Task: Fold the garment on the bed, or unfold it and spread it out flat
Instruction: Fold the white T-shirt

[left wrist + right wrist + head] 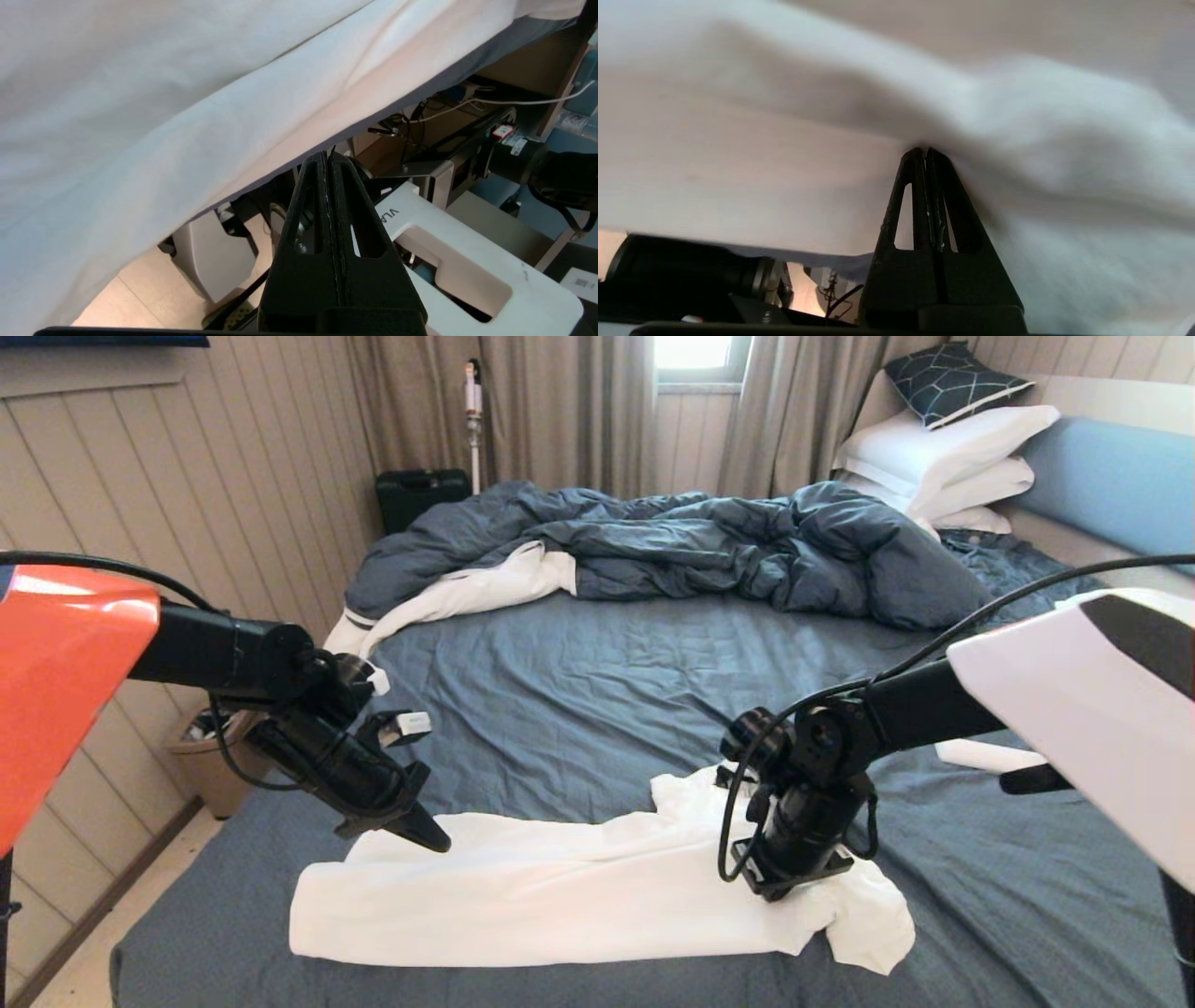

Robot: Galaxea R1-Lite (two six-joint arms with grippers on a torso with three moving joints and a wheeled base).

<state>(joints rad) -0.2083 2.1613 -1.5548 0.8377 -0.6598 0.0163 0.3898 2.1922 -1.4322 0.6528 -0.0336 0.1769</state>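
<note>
The garment, a white T-shirt, lies as a long band across the near part of the bed; its chest print is hidden. My left gripper hangs just over the band's far left edge, shut with nothing between the fingers; in the left wrist view the left gripper sits clear of the white cloth. My right gripper points down into the bunched right end. In the right wrist view the right gripper is shut, its tips in a pinch of the shirt, with folds running to them.
A rumpled dark-blue duvet with white lining fills the far half of the bed. White pillows are stacked at the far right by the light-blue headboard. A bin stands on the floor left of the bed.
</note>
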